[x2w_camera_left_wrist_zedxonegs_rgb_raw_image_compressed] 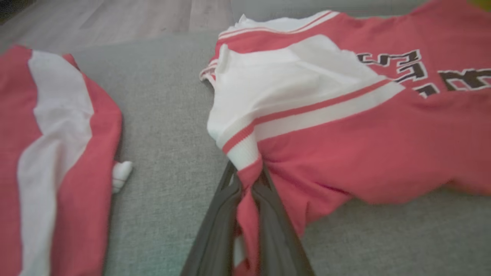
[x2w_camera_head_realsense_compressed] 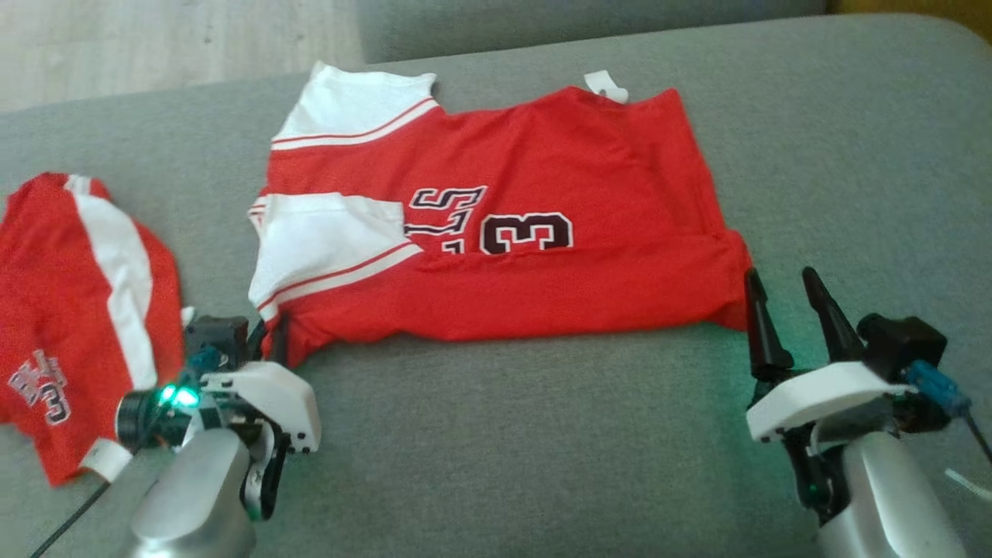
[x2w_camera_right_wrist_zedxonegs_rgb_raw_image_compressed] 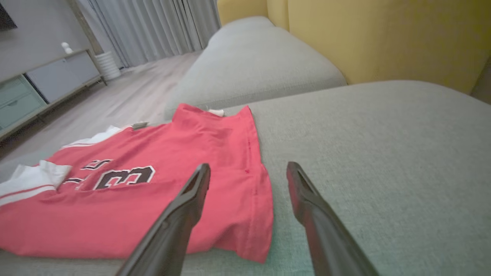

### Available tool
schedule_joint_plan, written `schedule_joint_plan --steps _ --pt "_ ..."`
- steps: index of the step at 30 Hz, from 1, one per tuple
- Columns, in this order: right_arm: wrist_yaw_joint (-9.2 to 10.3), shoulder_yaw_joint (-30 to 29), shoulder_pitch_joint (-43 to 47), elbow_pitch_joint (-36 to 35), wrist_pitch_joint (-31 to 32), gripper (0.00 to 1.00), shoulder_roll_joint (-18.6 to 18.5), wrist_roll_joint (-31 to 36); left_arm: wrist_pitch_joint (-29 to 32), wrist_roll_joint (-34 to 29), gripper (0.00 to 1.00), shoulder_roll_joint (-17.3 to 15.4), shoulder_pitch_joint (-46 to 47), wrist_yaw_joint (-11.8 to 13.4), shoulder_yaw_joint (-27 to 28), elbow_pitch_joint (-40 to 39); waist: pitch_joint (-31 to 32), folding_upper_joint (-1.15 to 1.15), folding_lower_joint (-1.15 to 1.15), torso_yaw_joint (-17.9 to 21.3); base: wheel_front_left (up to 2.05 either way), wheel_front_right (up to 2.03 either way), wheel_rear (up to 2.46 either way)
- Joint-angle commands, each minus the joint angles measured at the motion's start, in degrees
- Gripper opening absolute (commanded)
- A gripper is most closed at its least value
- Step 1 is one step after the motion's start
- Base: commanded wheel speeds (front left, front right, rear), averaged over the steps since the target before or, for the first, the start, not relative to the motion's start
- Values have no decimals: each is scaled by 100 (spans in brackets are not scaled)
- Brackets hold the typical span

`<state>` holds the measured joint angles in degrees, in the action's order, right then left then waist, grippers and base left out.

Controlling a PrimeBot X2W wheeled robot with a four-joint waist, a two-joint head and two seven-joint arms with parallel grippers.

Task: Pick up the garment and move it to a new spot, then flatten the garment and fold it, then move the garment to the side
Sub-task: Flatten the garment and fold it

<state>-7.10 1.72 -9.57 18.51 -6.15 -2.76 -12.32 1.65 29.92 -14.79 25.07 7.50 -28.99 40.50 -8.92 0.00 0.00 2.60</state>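
The garment [x2w_camera_head_realsense_compressed: 504, 232] is a red jersey with white sleeves and a dark "3", spread across the grey cushion [x2w_camera_head_realsense_compressed: 542, 434]. My left gripper [x2w_camera_head_realsense_compressed: 270, 337] is at its near left corner, below the white sleeve. In the left wrist view the left gripper [x2w_camera_left_wrist_zedxonegs_rgb_raw_image_compressed: 248, 177] is shut on a pinch of red cloth of the garment [x2w_camera_left_wrist_zedxonegs_rgb_raw_image_compressed: 345, 134]. My right gripper [x2w_camera_head_realsense_compressed: 781, 280] stands open at the near right corner, fingers just off the hem. In the right wrist view the right gripper [x2w_camera_right_wrist_zedxonegs_rgb_raw_image_compressed: 248, 166] hovers over the edge of the garment [x2w_camera_right_wrist_zedxonegs_rgb_raw_image_compressed: 134, 191], nothing between its fingers.
A second red and white garment [x2w_camera_head_realsense_compressed: 77, 310] lies bunched on the cushion to the left, seen also as the second garment [x2w_camera_left_wrist_zedxonegs_rgb_raw_image_compressed: 50, 153] in the left wrist view. A yellow backrest [x2w_camera_right_wrist_zedxonegs_rgb_raw_image_compressed: 383, 34] rises behind the right side. Wooden floor [x2w_camera_head_realsense_compressed: 155, 39] lies beyond the far edge.
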Motion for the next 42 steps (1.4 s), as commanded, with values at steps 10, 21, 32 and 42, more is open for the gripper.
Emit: schedule_joint_plan --steps 10,21,32,42 --pt "-39 -375 -1010 1653 631 100 -12 -382 -336 -294 0 -262 205 -12 -43 -1078 71 0 0 -409 0 0 0" --pt "-39 263 -2169 4047 242 0 -12 -800 104 -400 0 -491 49 101 -247 -1687 -50 0 0 -508 0 0 0" --pt "-39 -275 -2792 4642 -228 0 -132 831 100 -271 0 -540 -367 175 -286 -1713 345 0 0 -237 0 0 0" --pt "-39 -436 -2138 3945 522 0 -374 1455 173 -147 0 -406 -913 141 -538 -1826 963 0 0 -155 0 0 0"
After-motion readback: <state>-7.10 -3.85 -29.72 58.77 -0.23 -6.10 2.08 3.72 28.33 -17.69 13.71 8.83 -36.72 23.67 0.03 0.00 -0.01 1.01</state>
